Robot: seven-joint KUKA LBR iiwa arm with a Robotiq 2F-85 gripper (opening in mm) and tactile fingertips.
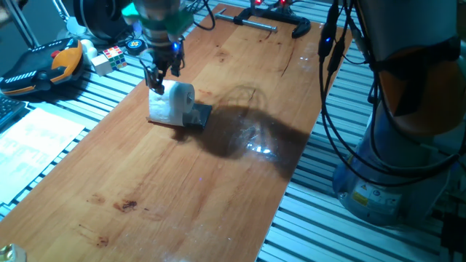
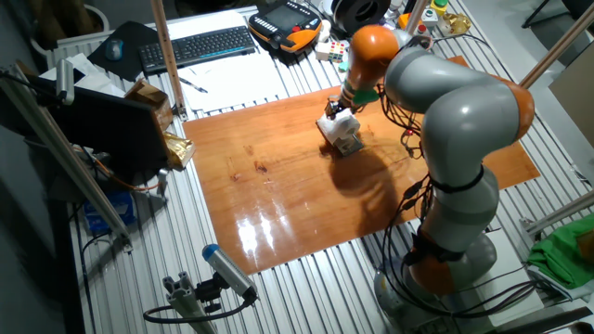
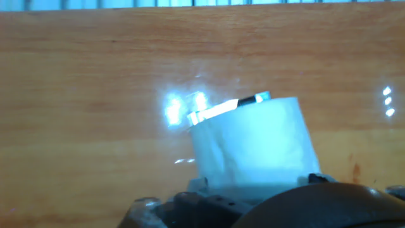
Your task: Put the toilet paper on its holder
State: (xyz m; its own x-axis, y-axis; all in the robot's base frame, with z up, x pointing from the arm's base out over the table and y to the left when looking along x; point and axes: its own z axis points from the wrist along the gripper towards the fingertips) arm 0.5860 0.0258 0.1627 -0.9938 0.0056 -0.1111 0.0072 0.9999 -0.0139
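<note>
The gripper hung just above the toilet paper — jaw state unclear. The roll sat on the holder mid-table, bare wood on every side.

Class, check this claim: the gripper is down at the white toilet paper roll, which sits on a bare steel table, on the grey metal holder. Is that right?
One detail is wrong: the table under the toilet paper roll is a wooden board, not bare steel, as the hand view shows plainly. The rest stands: the gripper is down at the roll, and the grey metal holder lies right under it.
</note>
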